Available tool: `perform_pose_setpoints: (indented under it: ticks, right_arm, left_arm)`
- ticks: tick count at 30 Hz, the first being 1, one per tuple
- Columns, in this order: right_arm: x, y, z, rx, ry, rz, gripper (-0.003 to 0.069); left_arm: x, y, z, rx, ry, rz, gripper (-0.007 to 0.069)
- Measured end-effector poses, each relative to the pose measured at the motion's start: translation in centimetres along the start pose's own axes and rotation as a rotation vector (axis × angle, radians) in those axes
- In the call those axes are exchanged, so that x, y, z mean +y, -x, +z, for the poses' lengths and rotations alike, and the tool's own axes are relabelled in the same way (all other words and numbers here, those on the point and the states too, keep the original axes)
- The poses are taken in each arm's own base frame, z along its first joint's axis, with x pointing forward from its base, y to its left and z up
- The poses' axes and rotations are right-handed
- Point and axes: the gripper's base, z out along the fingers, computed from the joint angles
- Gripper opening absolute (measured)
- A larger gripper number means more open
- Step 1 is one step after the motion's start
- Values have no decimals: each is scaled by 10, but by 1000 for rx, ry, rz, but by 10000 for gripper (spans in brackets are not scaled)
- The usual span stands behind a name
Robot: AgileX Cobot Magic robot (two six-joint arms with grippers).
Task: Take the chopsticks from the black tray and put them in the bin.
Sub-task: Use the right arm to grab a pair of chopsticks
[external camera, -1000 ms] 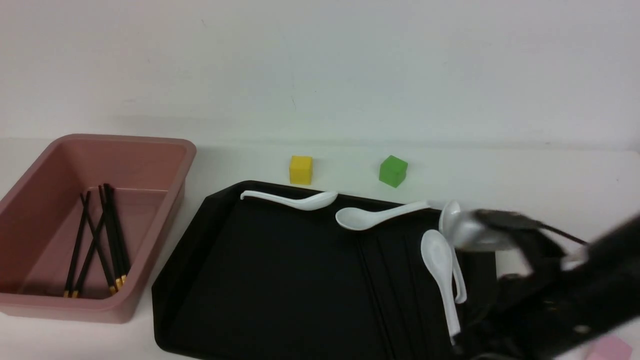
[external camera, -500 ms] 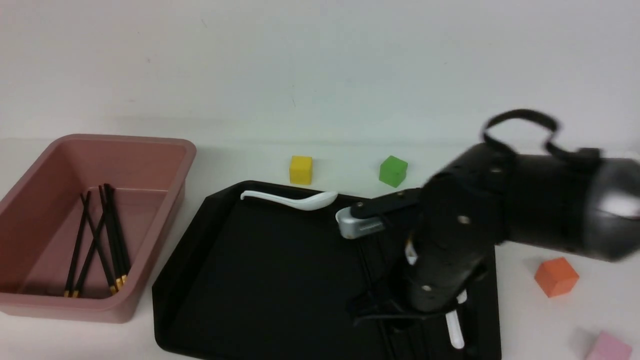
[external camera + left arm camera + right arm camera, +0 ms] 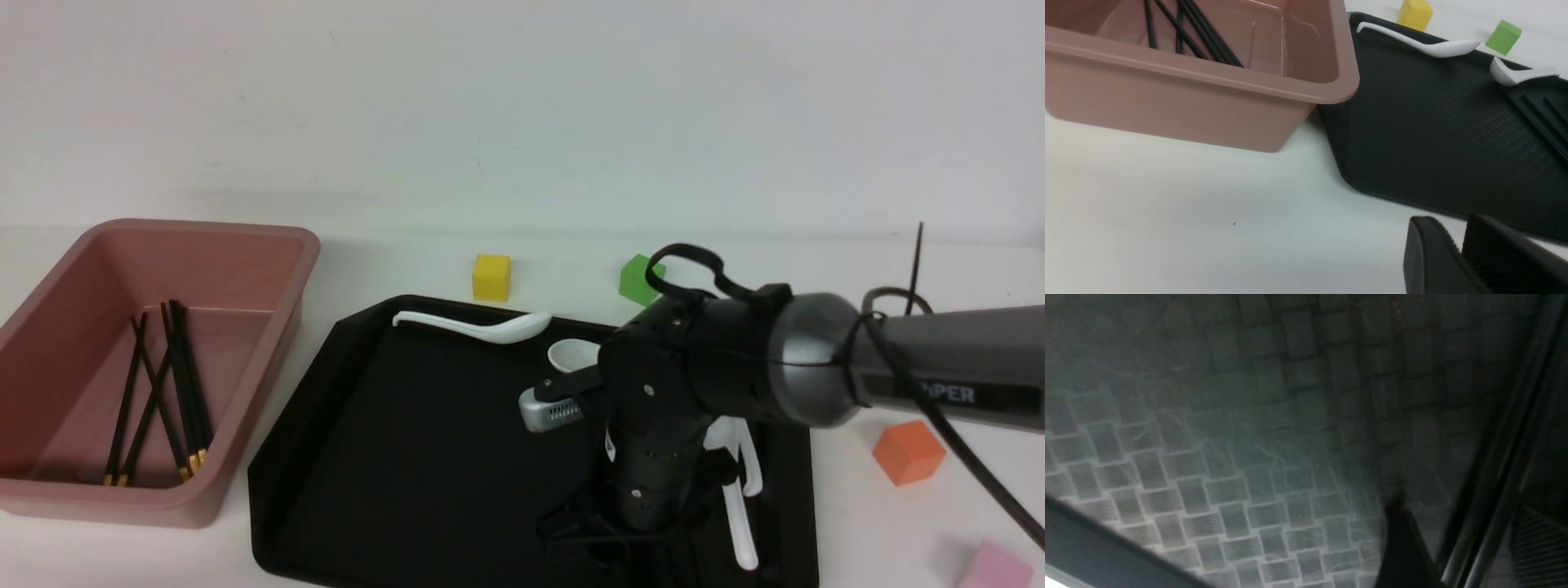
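The black tray [image 3: 424, 457] lies in the middle of the table. The pink bin [image 3: 269, 245] stands to its left with several black gold-tipped chopsticks [image 3: 159, 392] inside. My right gripper [image 3: 600, 531] is down low over the tray's right half. In the right wrist view it [image 3: 1470, 555] is open, and two chopsticks [image 3: 1498, 498] lie on the tray floor [image 3: 1208, 437] between its fingers [image 3: 1400, 547]. My left gripper [image 3: 1449, 224] hovers over bare table near the tray's front left corner [image 3: 1355, 183]. Its fingers stand slightly apart with nothing between them.
White spoons [image 3: 473, 327] [image 3: 571, 355] [image 3: 739, 506] lie on the tray, the right ones partly behind my arm. A yellow cube [image 3: 491, 277] and a green cube [image 3: 637, 282] sit behind the tray. An orange cube [image 3: 908, 452] and a pink cube [image 3: 992, 565] sit to its right.
My right arm has swung in from the right edge over the tray's right half and come down low. It now covers the spoons there. The bin's chopsticks have not moved.
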Motion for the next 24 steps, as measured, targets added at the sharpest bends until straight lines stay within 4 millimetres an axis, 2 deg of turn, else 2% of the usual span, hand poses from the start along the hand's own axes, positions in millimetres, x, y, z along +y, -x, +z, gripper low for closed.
perform_pose_setpoints:
  ticks: [9,14,19,24]
  right_arm:
    - [0,0,1,1,0,3,353]
    - [0,1,2,10,-8,0,289]
    - [0,2,3,14,-13,-3,189]
    - [0,1,2,21,-18,-4,141]
  left_arm:
    - [0,0,0,0,0,0,152]
    - [0,0,0,0,0,0,159]
    - [0,0,0,0,0,0,165]
    - [0,0,0,0,0,0,166]
